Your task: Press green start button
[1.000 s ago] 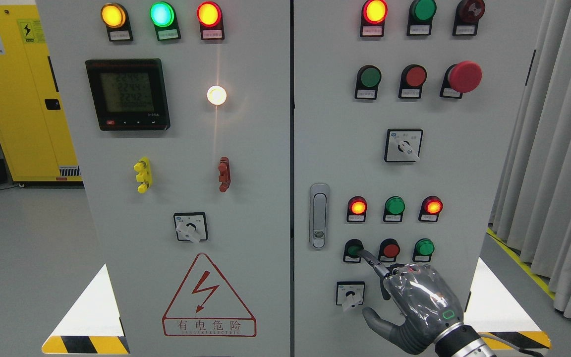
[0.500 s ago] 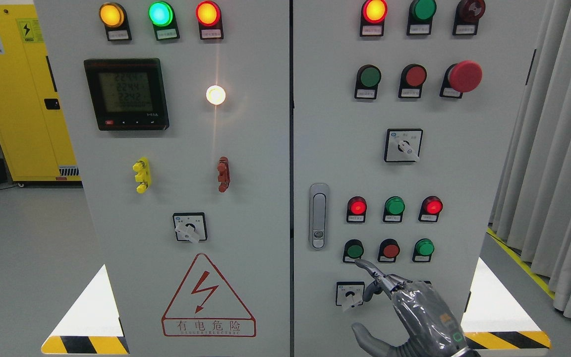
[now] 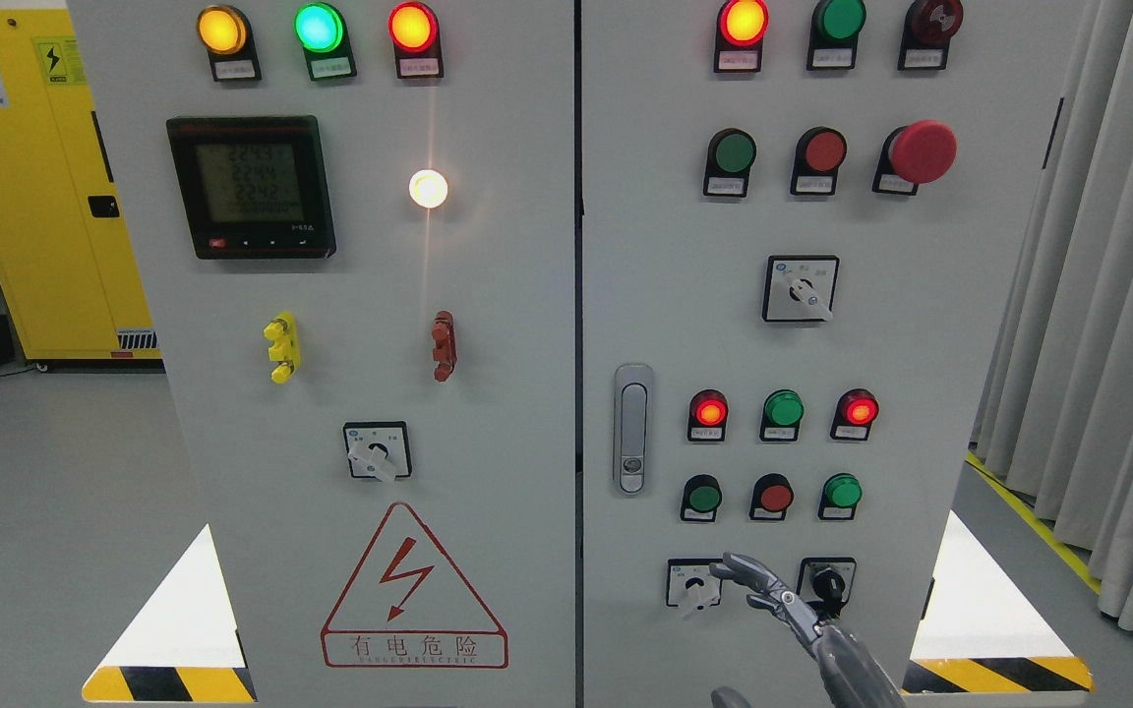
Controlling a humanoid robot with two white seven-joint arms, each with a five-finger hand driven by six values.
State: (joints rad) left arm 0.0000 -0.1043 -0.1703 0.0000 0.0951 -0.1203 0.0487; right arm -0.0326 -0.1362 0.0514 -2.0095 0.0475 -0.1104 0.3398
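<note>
The right hand (image 3: 803,629) rose from the bottom edge of the head view, right of centre, with free panel face around it. Its grey fingers (image 3: 748,570) were extended and loosely spread, holding nothing; the foremost tip sat just beside the white selector switch (image 3: 694,583), and whether it touched the panel could not be told. A black key switch (image 3: 828,582) stood just right of the fingers. The green start button (image 3: 703,497) lay above and slightly left of the fingertip, clear of it, at the left end of a row with a red button (image 3: 774,496) and a brighter green button (image 3: 841,491). The grey door handle (image 3: 633,428) stood further left.
</note>
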